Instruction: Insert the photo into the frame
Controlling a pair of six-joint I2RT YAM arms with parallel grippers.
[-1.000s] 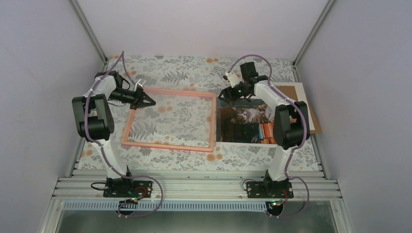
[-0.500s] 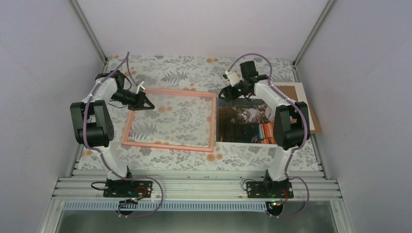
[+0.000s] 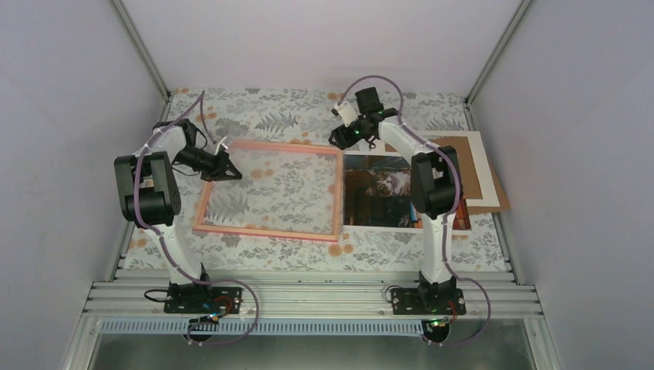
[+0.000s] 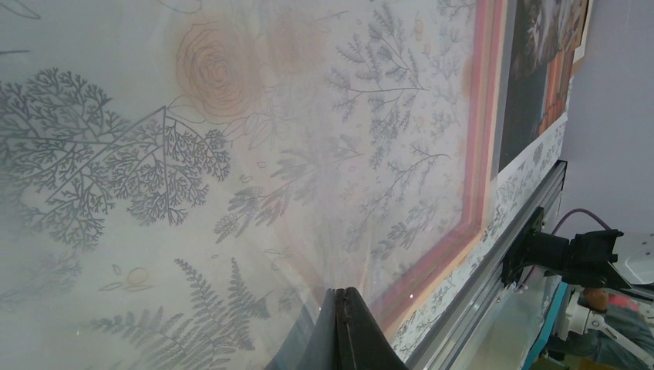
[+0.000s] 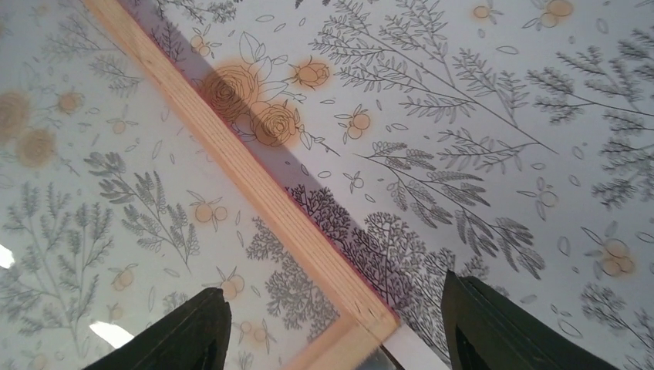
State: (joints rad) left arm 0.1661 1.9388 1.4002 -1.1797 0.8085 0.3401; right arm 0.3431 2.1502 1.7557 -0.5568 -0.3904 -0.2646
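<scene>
Movement was confined mostly to the right arm: within the last second the right gripper (image 3: 340, 140) had been swung off the far left corner of the photo (image 3: 382, 193) and carried up and to the left. It was now poised over the far right corner of the frame (image 3: 266, 230). In the right wrist view its fingers (image 5: 193, 331) were seen well apart, with the frame's pale wooden corner lying below and between them; nothing was clamped. The photo was thereby left more exposed, flat on the floral tablecloth (image 3: 293, 108) just beside the frame's right rail and still outside it. The left gripper (image 3: 231, 171) had been shifted only slightly and was kept at the frame's far left corner. Its fingers (image 4: 347, 331) were pressed together over the clear pane; whether the pane was touched could not be told. The brown backing board (image 3: 500, 199), with a white sheet (image 3: 474, 154) on it, was lying at the right edge. It was judged that attention had been turned from the photo to the frame, perhaps to lift or steady that corner, and that insertion had not been begun. No brand, label or legible writing was made out; the book spines in the photo were too small to be read
</scene>
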